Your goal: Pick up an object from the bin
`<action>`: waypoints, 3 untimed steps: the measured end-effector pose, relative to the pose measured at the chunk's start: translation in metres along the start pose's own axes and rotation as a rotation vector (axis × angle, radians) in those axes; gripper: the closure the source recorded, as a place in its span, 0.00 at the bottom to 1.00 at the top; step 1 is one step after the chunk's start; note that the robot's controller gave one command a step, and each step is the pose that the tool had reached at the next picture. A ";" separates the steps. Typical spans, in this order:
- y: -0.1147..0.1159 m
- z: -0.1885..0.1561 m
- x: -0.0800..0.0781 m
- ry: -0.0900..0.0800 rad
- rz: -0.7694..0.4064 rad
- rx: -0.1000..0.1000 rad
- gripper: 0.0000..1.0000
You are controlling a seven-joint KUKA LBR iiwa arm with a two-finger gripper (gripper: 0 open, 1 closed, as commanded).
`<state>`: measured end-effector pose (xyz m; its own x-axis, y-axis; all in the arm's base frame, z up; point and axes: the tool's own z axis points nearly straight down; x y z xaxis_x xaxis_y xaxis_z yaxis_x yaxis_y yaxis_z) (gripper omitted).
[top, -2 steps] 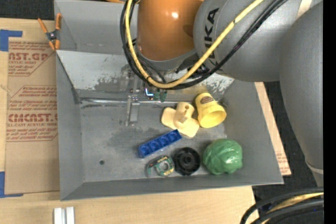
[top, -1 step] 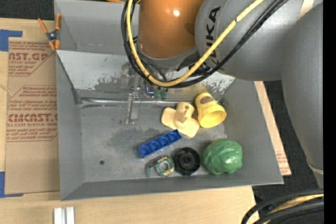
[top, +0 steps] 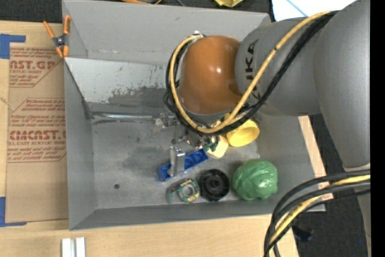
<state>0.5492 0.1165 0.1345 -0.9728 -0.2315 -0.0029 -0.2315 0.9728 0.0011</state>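
Observation:
My gripper (top: 178, 159) reaches down from under the arm's orange dome to the bin floor, near the front middle. Its tip stands on or against a small blue plastic piece (top: 191, 162) that lies slanted on the floor. I cannot tell whether the blue piece is gripped. Just in front of it lies a small round metal thing with a green centre (top: 184, 191). A black round cap-like thing (top: 214, 184) sits to the right of that one. A pale yellow thing (top: 240, 134) shows partly from under the arm, right of the gripper.
A green crumpled ball (top: 255, 179) lies at the front right of the bin, beside the black cap. The arm and its cables cover the back right part of the bin. The left half of the floor is bare grey metal.

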 end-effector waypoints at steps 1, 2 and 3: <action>-0.012 -0.015 0.001 -0.007 -0.001 -0.002 0.00; -0.059 0.015 0.029 0.006 -0.210 -0.001 0.00; -0.052 0.064 0.023 -0.015 -0.216 -0.003 0.00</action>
<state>0.5390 0.0603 0.0707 -0.9004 -0.4347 -0.0181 -0.4348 0.9005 0.0021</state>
